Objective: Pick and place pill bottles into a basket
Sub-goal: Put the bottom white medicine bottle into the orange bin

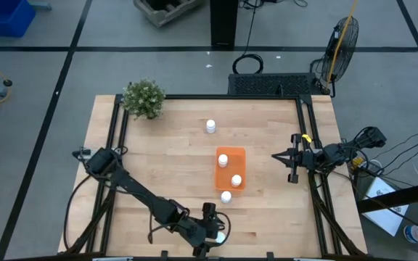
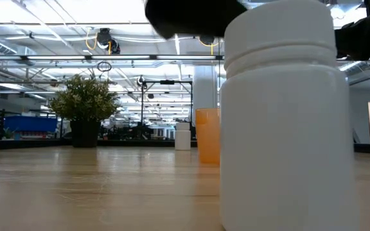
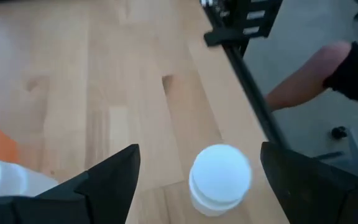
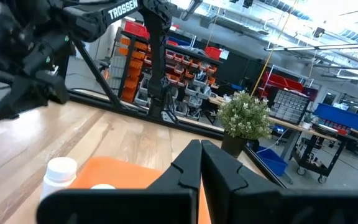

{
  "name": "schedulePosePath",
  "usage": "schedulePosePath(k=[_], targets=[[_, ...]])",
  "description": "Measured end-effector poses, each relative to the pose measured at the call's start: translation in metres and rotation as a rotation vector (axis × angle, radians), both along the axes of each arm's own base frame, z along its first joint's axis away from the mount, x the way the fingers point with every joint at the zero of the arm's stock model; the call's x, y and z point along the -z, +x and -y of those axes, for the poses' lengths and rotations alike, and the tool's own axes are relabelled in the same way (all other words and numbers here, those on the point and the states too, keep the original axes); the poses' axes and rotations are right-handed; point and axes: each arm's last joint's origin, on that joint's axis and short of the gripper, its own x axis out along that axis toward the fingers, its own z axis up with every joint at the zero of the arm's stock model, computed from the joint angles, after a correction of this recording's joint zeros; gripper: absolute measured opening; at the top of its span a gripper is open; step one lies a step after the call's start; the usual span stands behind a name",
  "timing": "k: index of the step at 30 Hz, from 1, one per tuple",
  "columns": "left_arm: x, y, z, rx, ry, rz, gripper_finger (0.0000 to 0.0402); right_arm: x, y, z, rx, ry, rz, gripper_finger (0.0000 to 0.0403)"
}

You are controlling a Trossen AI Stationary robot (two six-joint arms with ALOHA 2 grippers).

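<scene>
My left gripper (image 3: pixel 199 152) is open near the table's near edge, slanting down. Its two fingers stand on either side of an upright white pill bottle (image 3: pixel 219 177) without touching it; the bottle also shows in the high view (image 1: pixel 221 236) and close up in the low view (image 2: pixel 281 115). The orange basket (image 1: pixel 231 168) holds two bottles (image 1: pixel 223 159) (image 1: pixel 236 180). Another bottle (image 1: pixel 226 196) stands just outside its near end, and one (image 1: pixel 210 126) stands farther back. My right gripper (image 1: pixel 290 158) is shut and empty above the table's right side.
A green potted plant (image 1: pixel 144 98) stands at the far left corner. Black frame rails (image 1: pixel 318 196) run along the table's sides. A person's hand with a dark sleeve (image 3: pixel 309 74) shows beyond the table's edge in the left wrist view.
</scene>
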Motion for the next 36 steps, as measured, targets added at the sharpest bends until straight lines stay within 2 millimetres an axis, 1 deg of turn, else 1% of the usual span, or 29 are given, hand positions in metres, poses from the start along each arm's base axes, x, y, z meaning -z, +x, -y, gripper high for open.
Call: schedulePosePath(k=[6, 10, 16, 18, 21, 30, 31, 36], targets=[[0.018, 0.009, 0.0, 0.021, -0.052, -0.014, 0.034, 0.0, 0.0, 0.0, 0.0, -0.001, -0.001, 0.0004], [0.031, 0.011, -0.002, 0.03, -0.043, -0.055, 0.034, 0.0, 0.0, 0.0, 0.0, 0.0, -0.001, 0.0004], [0.028, 0.011, -0.002, 0.039, -0.054, -0.045, 0.0333, 0.0, 0.0, 0.0, 0.0, -0.001, -0.001, 0.0004], [0.028, 0.011, -0.001, 0.041, -0.055, -0.044, 0.0319, 0.0, 0.0, 0.0, 0.0, -0.001, -0.002, 0.0004], [0.029, 0.01, -0.002, 0.034, -0.056, -0.06, 0.0287, 0.0, 0.0, 0.0, 0.0, -0.001, -0.001, 0.0004], [0.03, 0.01, -0.001, 0.06, -0.068, -0.079, 0.017, 0.0, 0.0, 0.0, 0.0, -0.001, -0.002, 0.0004], [0.03, 0.01, -0.001, 0.062, -0.063, -0.079, 0.0163, 0.0, 0.0, 0.0, 0.0, -0.001, -0.002, 0.0004], [0.03, 0.01, -0.002, 0.062, -0.054, -0.074, 0.0162, 0.0, 0.0, 0.0, 0.0, -0.001, -0.002, 0.0004]])
